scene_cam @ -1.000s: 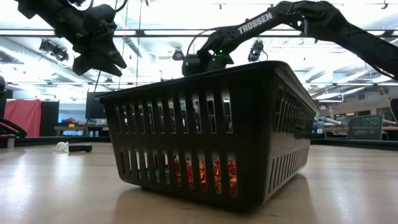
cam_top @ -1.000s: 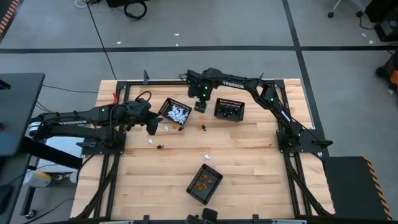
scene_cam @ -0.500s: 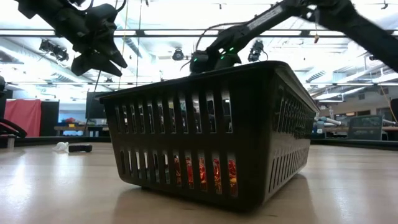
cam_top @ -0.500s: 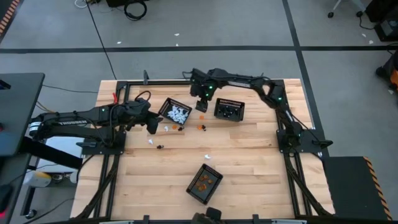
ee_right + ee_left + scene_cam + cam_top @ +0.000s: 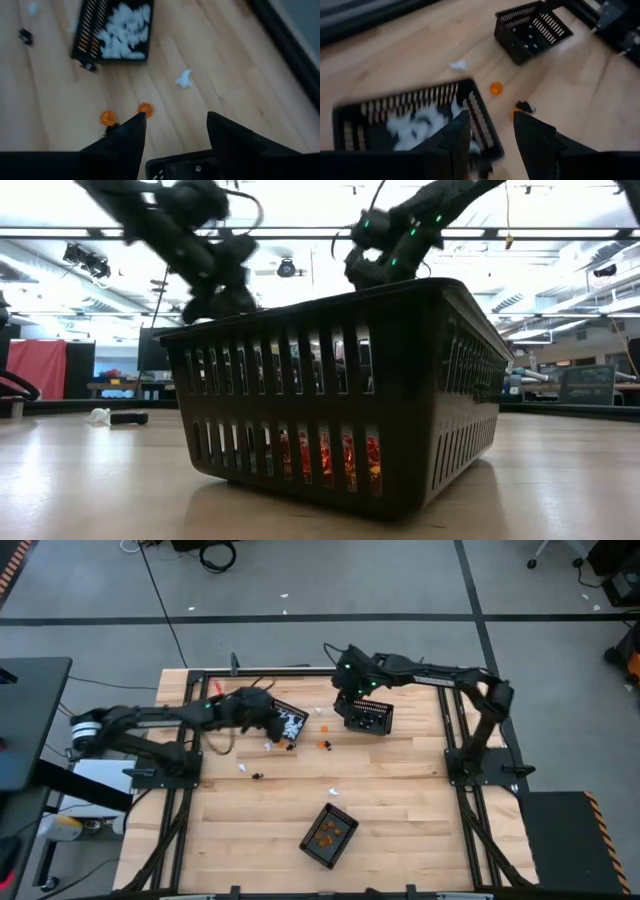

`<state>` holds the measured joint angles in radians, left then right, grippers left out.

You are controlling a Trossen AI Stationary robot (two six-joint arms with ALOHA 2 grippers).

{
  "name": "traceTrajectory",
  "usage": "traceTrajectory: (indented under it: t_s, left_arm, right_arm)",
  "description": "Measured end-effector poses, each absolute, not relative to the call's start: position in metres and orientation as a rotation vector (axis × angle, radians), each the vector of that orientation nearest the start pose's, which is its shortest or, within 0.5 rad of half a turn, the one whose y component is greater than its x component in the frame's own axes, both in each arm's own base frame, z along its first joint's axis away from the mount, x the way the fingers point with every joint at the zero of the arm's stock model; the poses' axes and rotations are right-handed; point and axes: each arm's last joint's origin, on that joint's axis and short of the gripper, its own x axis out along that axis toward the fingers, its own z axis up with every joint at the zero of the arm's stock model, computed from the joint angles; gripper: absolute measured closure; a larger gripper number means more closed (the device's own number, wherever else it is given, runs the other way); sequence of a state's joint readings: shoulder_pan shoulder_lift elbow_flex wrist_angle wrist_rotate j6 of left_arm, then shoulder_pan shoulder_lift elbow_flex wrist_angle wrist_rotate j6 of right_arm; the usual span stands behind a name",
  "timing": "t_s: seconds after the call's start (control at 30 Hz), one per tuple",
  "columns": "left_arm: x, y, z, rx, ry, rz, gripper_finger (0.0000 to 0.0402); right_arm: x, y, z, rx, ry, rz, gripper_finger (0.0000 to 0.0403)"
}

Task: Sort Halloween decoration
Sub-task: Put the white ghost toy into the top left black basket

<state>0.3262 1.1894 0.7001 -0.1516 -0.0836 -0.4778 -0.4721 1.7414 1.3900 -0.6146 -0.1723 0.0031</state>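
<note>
The Halloween decoration lies scattered as tiny trinkets on the wooden table: an orange one (image 5: 496, 89), a white one (image 5: 184, 78), a black one (image 5: 257, 776). A black mesh basket of white pieces (image 5: 290, 721) sits far left of centre. A basket of dark pieces (image 5: 368, 717) sits to its right, and a basket of orange pieces (image 5: 329, 835) stands near the front edge. My left gripper (image 5: 490, 130) hovers open over the white basket's near rim. My right gripper (image 5: 175, 130) hovers open at the dark basket's left rim. I see nothing between either pair of fingers.
Loose trinkets dot the boards between the baskets: two orange (image 5: 145, 109), an orange and black pair (image 5: 522, 107), white bits (image 5: 333, 790). Black frame rails (image 5: 260, 670) run along the table's far and side edges. Bare boards lie at the centre and right.
My left gripper has swung toward the table's right and far side, from the bare boards to the white basket. My right gripper has risen and drawn toward the table's right, from the spot between the baskets to the dark basket's left rim, tipping less steeply.
</note>
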Motion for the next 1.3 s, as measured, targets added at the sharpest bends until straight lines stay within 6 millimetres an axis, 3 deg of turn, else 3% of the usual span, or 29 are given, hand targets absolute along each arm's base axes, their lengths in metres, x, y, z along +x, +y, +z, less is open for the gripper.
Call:
traceTrajectory:
  t_s: [0.33,0.5,0.67,0.83,1.07,1.3]
  left_arm:
    - [0.314,0.147,0.224,-0.409,0.741,0.429,0.0241]
    - [0.356,0.170,0.215,-0.293,0.890,0.357,0.0241]
    - [0.384,0.188,0.202,-0.222,0.995,0.314,0.0241]
    - [0.397,0.199,0.190,-0.201,1.057,0.296,0.0241]
    - [0.399,0.210,0.170,-0.207,1.104,0.272,0.0241]
    - [0.403,0.208,0.159,-0.064,1.155,0.283,0.0241]
  right_arm:
    - [0.285,-0.136,0.286,0.401,0.818,-0.353,0.0188]
    - [0.259,-0.115,0.297,0.415,0.761,-0.414,0.0188]
    - [0.240,-0.097,0.303,0.456,0.708,-0.449,0.0188]
    - [0.232,-0.083,0.304,0.492,0.688,-0.456,0.0188]
    - [0.236,-0.072,0.303,0.507,0.678,-0.453,0.0188]
    - [0.240,-0.067,0.303,0.545,0.663,-0.456,0.0188]
